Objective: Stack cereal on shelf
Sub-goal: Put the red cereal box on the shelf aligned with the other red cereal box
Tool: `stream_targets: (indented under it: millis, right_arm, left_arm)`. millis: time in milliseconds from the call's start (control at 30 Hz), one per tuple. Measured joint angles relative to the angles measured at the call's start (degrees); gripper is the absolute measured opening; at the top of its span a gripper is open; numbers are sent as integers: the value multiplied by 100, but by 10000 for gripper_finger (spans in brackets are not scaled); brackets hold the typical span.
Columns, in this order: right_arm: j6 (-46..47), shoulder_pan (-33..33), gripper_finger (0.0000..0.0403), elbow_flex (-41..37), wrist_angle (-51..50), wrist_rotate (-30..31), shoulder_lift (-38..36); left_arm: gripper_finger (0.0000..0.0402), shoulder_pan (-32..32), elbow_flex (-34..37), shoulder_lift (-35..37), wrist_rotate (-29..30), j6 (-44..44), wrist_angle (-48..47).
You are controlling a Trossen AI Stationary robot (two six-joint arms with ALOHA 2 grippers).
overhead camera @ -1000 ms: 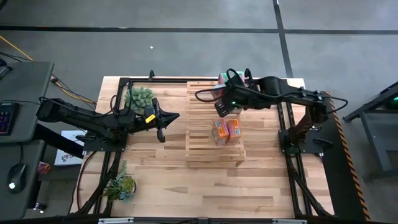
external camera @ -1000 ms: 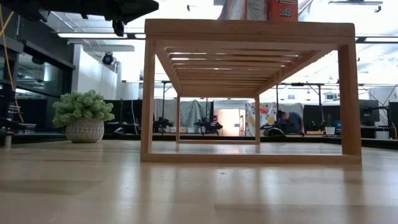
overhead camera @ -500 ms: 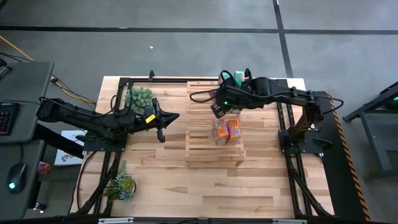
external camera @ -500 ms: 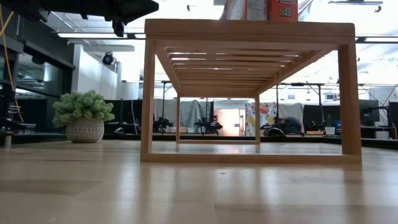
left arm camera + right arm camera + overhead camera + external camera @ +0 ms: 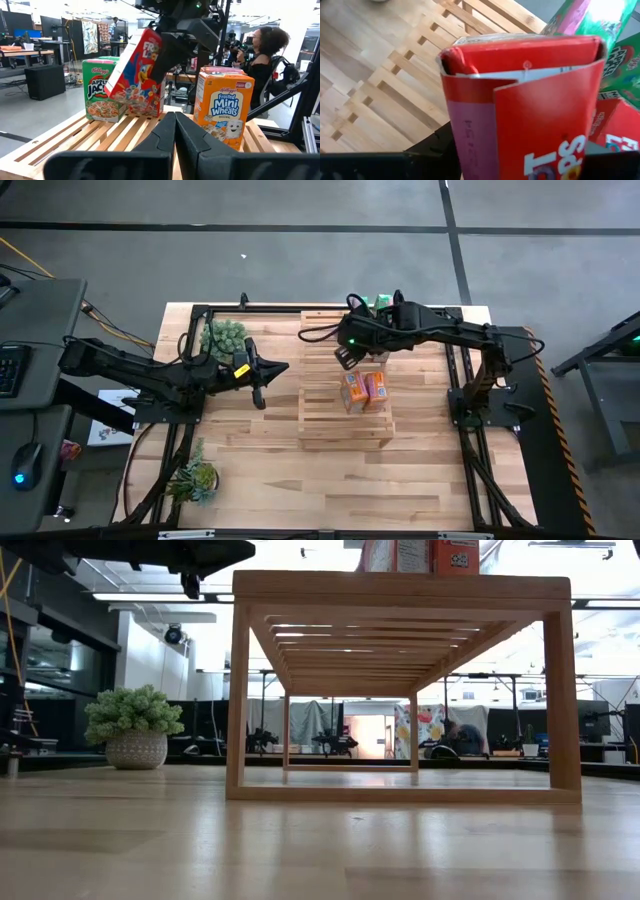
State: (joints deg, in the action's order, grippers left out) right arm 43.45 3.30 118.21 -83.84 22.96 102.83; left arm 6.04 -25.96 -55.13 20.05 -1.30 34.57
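— High view first: where's the right gripper [image 5: 346, 356]?
— Upper centre of frame, over the shelf [image 5: 330, 425], fingers clamped on a tilted red cereal box [image 5: 135, 70].
— Other boxes?
— Orange box [image 5: 222, 107] and green box [image 5: 101, 96] stand on the slats.
— Left gripper [image 5: 262, 373]?
— Centre-left, beside the shelf, fingers together.

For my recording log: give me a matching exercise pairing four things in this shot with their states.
1. red cereal box
2. orange cereal box
3. left hand
4. potted plant

A. shut, beside the shelf
B. upright on the shelf
C. on the tabletop
D. tilted, held by the right hand

Pairs: 1-D, 2-B, 3-A, 4-C
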Motion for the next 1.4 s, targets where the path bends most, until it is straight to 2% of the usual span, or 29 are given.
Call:
stream_targets:
  millis: [433, 900, 1133, 1400]
  right_arm:
    - [0, 9, 237, 0, -82, 80, 0]
    - [-344, 9, 239, 2, -90, 57, -66]
    - [-344, 3, 239, 255, -217, 86, -272]
    - [-506, -337, 236, 299, -470, 377, -563]
  left_arm:
    - [0, 0, 0, 0, 0, -3, 0]
    - [0, 0, 0, 0, 0, -2, 0]
    - [0, 0, 0, 0, 1, -2, -4]
    - [0, 0, 0, 0, 4, -9, 0]
